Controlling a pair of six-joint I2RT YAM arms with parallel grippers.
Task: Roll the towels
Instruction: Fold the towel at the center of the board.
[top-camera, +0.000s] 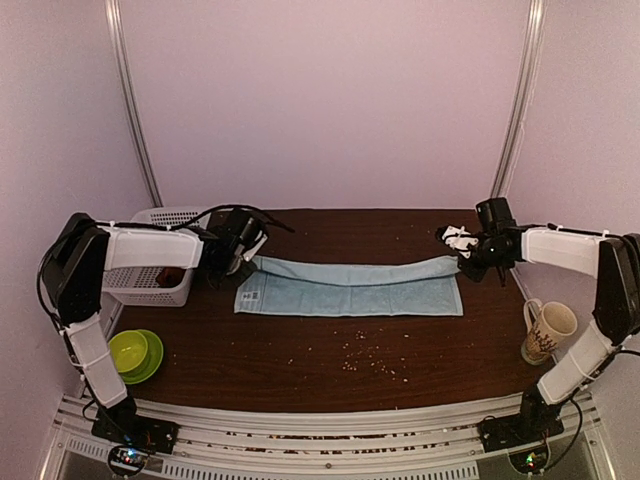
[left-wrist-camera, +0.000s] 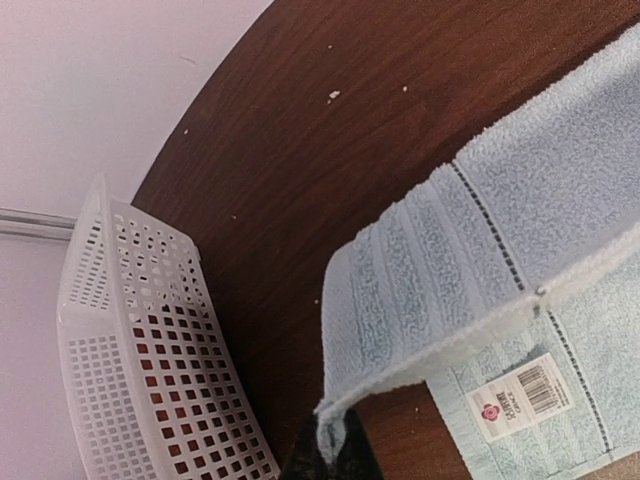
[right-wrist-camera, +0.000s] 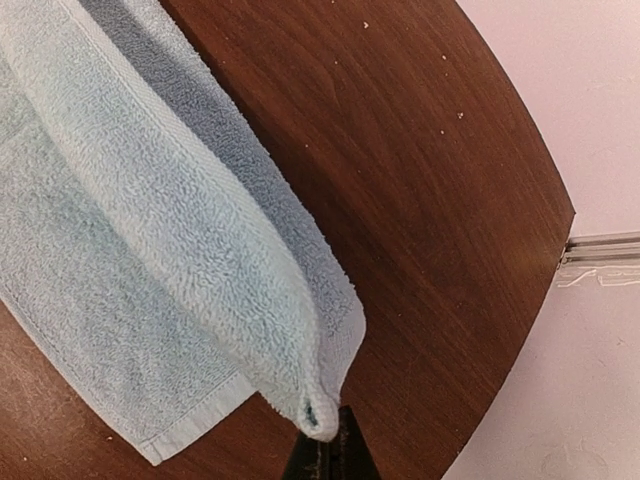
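Blue towel lies across bench, far long edge lifted. Left claw clenched on left corner, right claw clenched on right corner. Risk: thin corner pinch slips, or uneven pull skews fold, spoiling roll.

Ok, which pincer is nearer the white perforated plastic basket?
Left. The left pincer sits just right of the white perforated plastic basket, shut on one end of the pale light-blue cloth towel; the right pincer grips the other end, far off to the right.
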